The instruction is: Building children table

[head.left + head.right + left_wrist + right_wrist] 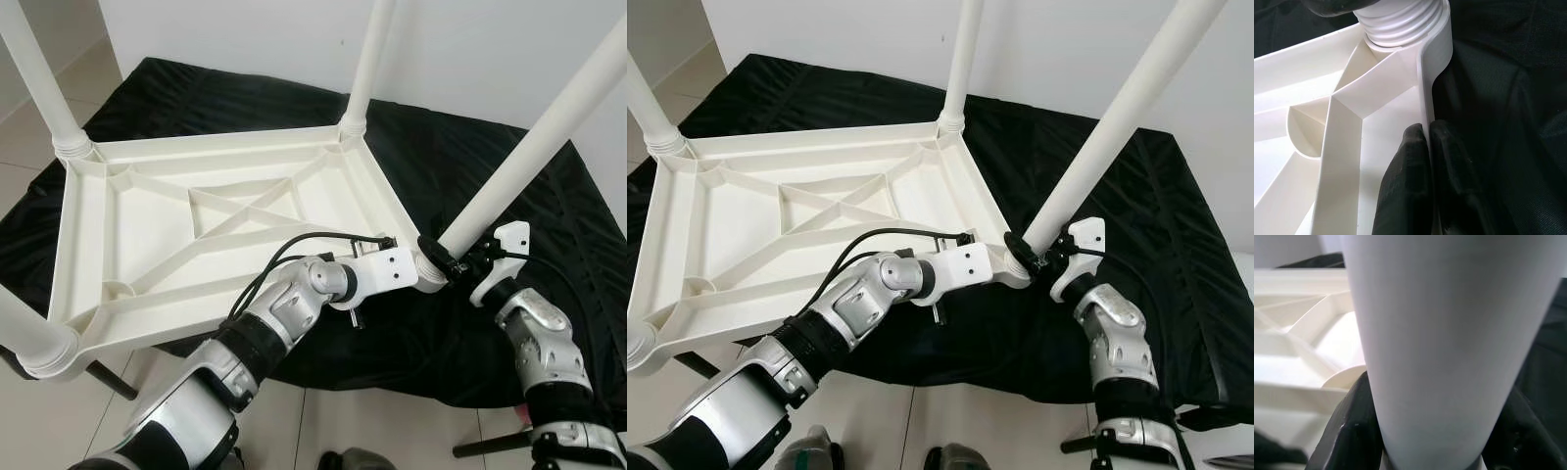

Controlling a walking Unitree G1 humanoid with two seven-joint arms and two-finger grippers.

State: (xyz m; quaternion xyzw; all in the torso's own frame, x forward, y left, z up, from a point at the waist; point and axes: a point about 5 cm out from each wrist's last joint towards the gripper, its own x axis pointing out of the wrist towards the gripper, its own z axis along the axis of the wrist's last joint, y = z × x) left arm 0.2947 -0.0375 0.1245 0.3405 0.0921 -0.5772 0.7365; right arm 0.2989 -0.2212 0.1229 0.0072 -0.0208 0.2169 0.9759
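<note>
The white plastic table top (pixel 225 211) lies upside down on a black cloth (pixel 460 166). Four white legs stand up from its corners. My left gripper (pixel 1428 142) is shut on the table top's rim (pixel 1422 83), one black finger (pixel 1405 186) inside and one outside, just short of the near right corner socket (pixel 1400 22). My right gripper (pixel 453 259) is shut around the base of the near right leg (pixel 534 147), which leans up to the right. In the right wrist view the leg (pixel 1449 333) sits between both black fingers (pixel 1347 431).
The other legs rise at far right (pixel 370 59), far left (pixel 34 69) and near left (pixel 24 333). A white wall stands behind. Pale floor tiles (pixel 392 431) lie in front, with dark rods (pixel 108 380) sticking out under the cloth.
</note>
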